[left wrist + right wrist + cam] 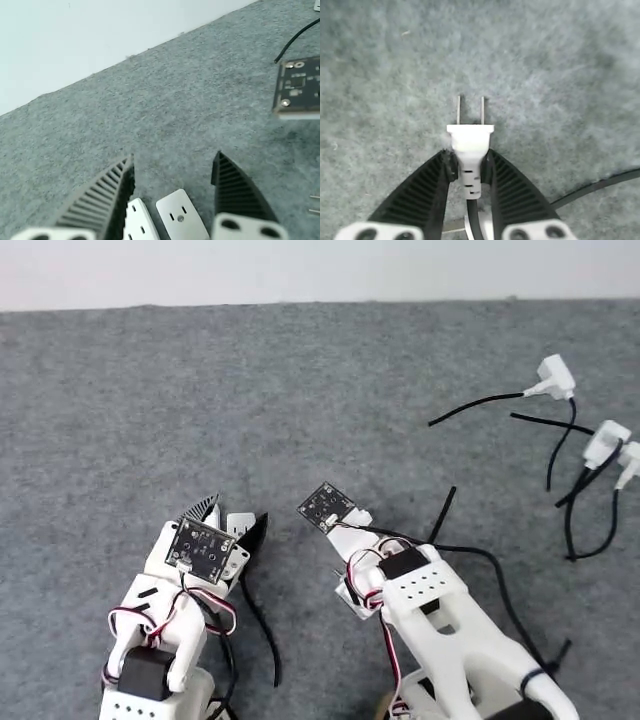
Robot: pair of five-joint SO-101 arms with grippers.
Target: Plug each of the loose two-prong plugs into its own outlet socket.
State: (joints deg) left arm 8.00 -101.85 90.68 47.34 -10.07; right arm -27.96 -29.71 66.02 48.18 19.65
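Your right tool is clamped on a white two-prong plug, prongs pointing away from the wrist, near 6 o'clock on the grey felt worktop. Your left tool has fingers apart over two white outlet sockets at 7 o'clock. Three white plugs already in sockets with black cords lie at 2 o'clock.

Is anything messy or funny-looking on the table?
A little. The plugs already in sockets at the far right of the table point different ways, and their black cords cross each other. Nothing looks broken; the plug in the right gripper sits straight.
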